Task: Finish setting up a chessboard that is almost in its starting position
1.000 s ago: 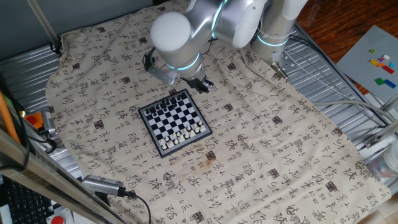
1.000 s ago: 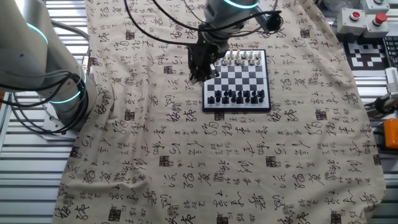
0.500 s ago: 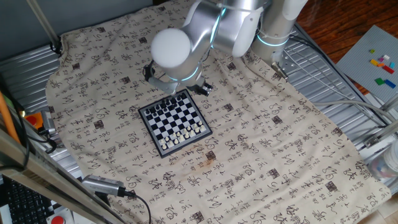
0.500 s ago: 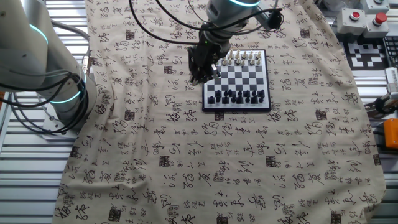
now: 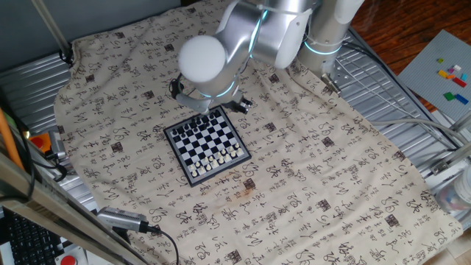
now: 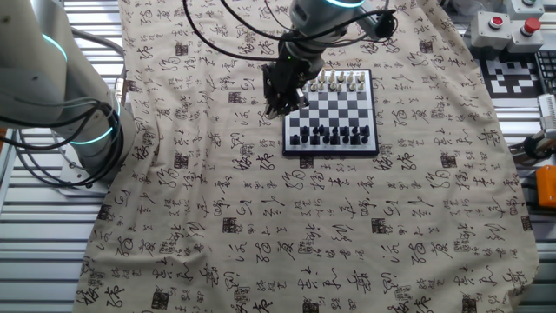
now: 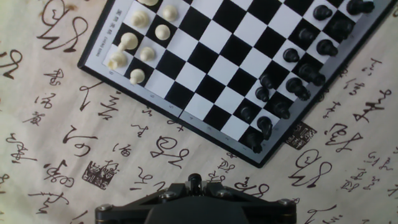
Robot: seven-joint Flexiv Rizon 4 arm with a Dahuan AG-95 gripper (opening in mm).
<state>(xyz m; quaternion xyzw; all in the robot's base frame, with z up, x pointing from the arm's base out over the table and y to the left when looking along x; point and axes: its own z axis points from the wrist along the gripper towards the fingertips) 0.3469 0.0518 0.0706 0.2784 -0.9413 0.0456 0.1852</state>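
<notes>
On the calligraphy-printed cloth (image 5: 331, 169) lies the chessboard (image 5: 207, 144), white pieces (image 7: 129, 41) massed at one end and black pieces (image 7: 291, 55) at the other. The gripper (image 6: 276, 108) hangs over the cloth just beside the board's side edge. It is empty.

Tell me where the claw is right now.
In the other fixed view, the claw hangs over the printed cloth just off the chessboard's left edge, beside the board rather than over it.
</notes>
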